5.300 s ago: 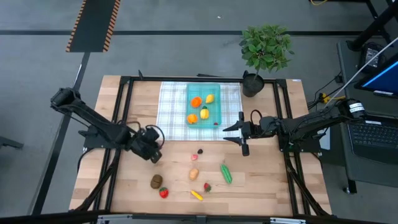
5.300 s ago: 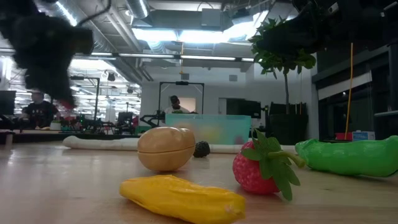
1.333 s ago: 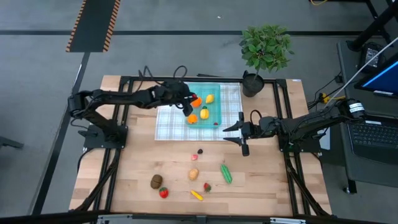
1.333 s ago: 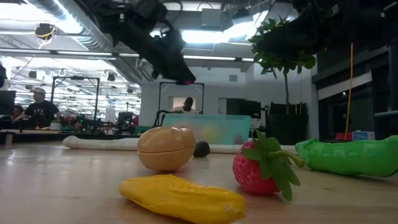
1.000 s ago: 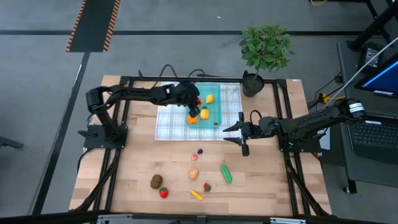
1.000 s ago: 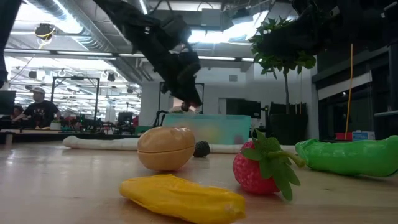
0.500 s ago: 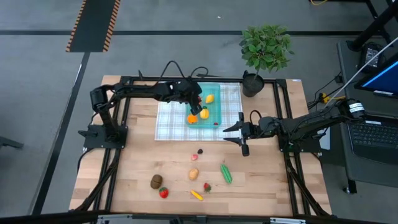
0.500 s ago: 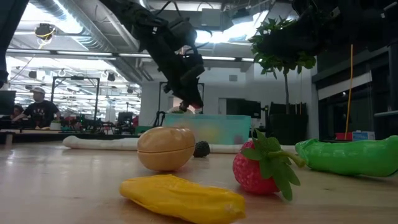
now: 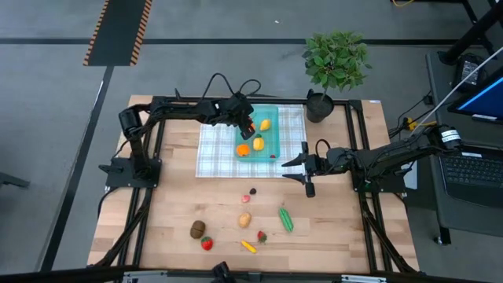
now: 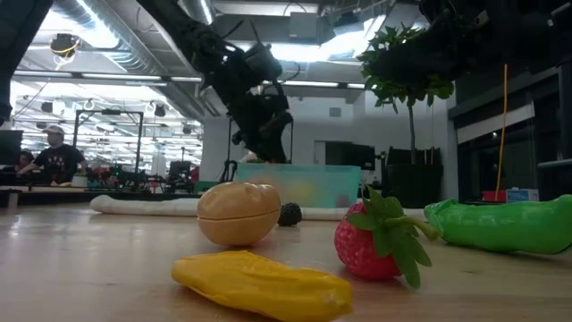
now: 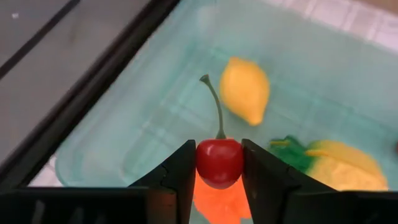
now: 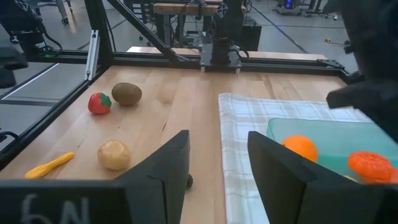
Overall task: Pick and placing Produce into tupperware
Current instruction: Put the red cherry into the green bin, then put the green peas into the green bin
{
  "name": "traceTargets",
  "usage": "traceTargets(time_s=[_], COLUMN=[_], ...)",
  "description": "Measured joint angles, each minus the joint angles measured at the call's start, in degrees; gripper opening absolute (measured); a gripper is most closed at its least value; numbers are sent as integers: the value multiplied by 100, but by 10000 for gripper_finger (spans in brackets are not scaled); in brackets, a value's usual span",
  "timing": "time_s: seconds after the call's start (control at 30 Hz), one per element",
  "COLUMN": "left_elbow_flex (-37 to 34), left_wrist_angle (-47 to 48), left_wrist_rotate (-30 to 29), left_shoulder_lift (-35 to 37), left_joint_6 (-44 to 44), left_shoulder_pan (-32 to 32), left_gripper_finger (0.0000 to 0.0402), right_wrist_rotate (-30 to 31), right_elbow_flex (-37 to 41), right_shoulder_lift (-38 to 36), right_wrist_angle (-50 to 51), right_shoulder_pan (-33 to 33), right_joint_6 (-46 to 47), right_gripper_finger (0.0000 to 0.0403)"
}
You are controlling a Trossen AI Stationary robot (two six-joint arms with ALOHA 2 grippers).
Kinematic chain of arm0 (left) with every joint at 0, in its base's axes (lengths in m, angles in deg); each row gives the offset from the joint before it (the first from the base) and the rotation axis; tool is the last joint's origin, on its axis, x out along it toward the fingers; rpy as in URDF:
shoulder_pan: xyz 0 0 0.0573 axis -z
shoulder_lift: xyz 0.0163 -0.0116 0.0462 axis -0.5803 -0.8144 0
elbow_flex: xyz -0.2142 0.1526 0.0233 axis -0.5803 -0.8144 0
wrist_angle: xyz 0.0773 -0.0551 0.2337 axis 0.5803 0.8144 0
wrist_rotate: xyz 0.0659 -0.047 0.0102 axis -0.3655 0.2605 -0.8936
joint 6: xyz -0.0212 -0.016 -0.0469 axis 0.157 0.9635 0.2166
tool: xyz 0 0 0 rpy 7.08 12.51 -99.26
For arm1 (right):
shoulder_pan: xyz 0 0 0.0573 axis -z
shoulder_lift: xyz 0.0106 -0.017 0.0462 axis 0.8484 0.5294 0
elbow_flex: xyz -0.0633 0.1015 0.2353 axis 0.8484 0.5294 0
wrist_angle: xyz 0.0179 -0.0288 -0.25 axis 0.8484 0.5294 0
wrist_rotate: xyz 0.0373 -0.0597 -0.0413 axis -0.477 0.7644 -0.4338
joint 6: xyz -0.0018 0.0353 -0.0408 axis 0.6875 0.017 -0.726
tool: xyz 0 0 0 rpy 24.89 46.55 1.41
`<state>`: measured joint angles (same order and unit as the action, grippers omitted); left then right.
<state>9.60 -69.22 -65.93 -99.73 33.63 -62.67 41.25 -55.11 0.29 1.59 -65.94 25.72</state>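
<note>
Landmark: shallow translucent teal-blue rectangular plastic tupperware (image 9: 269,116), resting on a white-and-grey checked cloth (image 9: 214,140) at the far side of the wooden table (image 9: 165,212).

- Left gripper (image 9: 246,126): above the tupperware's left half, fingers (image 11: 184,168) clamped on a small red cherry with a green stem (image 11: 219,160). From overhead the cherry is only a red speck partly covered by the gripper.
- Inside the tupperware: a yellow lemon (image 11: 245,89), a yellow fruit with green leaves (image 11: 339,172) cut off at the wrist picture's edge, and an orange piece (image 11: 219,199) mostly hidden behind the cherry and fingers. A tiny red item (image 9: 273,156) at the near edge is too small to identify.
- Right gripper (image 9: 304,167): just right of the tupperware's near corner, over the cloth's near right corner, fingers (image 12: 163,163) spread apart with nothing between them.
- On bare wood, nearer than the tupperware: a dark berry (image 9: 253,190), tan potato (image 9: 245,219), green cucumber (image 9: 285,218), red strawberry with green leaves (image 9: 262,236), yellow elongated piece (image 9: 248,247), brown kiwi (image 9: 197,229) and a second red strawberry (image 9: 207,244).
- Leafy green potted plant (image 9: 333,67): beyond the tupperware's right corner.
- Low view: tupperware (image 10: 299,186) partly hidden behind the potato (image 10: 239,213); people in the room behind are indistinct.
</note>
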Motion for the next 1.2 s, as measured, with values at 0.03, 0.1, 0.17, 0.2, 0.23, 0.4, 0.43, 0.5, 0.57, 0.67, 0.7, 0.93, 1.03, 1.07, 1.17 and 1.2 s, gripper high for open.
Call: traceTargets(time_s=[0.03, 0.1, 0.17, 0.2, 0.23, 0.4, 0.43, 0.5, 0.57, 0.67, 0.7, 0.93, 1.03, 1.07, 1.17, 1.2], left_elbow_flex=[0, 0, 0, 0, 0, 0, 0, 0, 0, 0, 0, 0, 0, 0, 0, -43], left_wrist_angle=[-1, -20, -26, -37, -54, -64, -69, -95, -154, -183, -183, -138, -121, -106, -14, -41], left_wrist_rotate=[0, -1, -4, -15, -20, -39, -60, -140, -330, -466, -476, -476, -475, -471, -417, -385], left_shoulder_lift=[-35, -56, -56, -56, -56, -56, -56, -56, -56, -56, -56, 99, 242, 311, 513, 591], left_joint_6=[-19, -33, -59, -84, -137, -287, -329, -345, -364, -485, -514, -699, -658, -656, -656, -656], left_shoulder_pan=[-14, -34, -34, -34, -34, -31, -29, -29, -27, -27, -27, 20, 122, 178, 403, 491], left_gripper_finger=[113, 115, 114, 113, 113, 125, 130, 142, 155, 171, 175, 182, 176, 173, 164, 161], right_wrist_rotate=[0, 0, 0, 0, 0, 0, 0, 0, 0, 0, 0, 0, 0, 0, 0, 0], right_elbow_flex=[0, 0, 0, 0, 0, 0, 0, 0, 0, 0, 0, 0, 0, 0, 0, 0], right_shoulder_lift=[0, 0, 0, 0, 0, 0, 0, 0, 0, 0, 0, 0, 0, 0, 0, 0], right_wrist_angle=[8, 22, 27, 27, 29, 29, 29, 29, 29, 29, 29, 35, 177, 233, 356, 408], right_shoulder_pan=[0, 2, 0, 0, 1, 2, 2, 1, 2, 1, 2, 0, 0, 1, 1, 0], right_joint_6=[-1, 0, 0, 0, 0, 0, 0, 0, 0, 0, 0, 7, 144, 230, 558, 603], right_gripper_finger=[165, 165, 165, 165, 165, 165, 165, 165, 165, 165, 165, 165, 165, 165, 165, 165])
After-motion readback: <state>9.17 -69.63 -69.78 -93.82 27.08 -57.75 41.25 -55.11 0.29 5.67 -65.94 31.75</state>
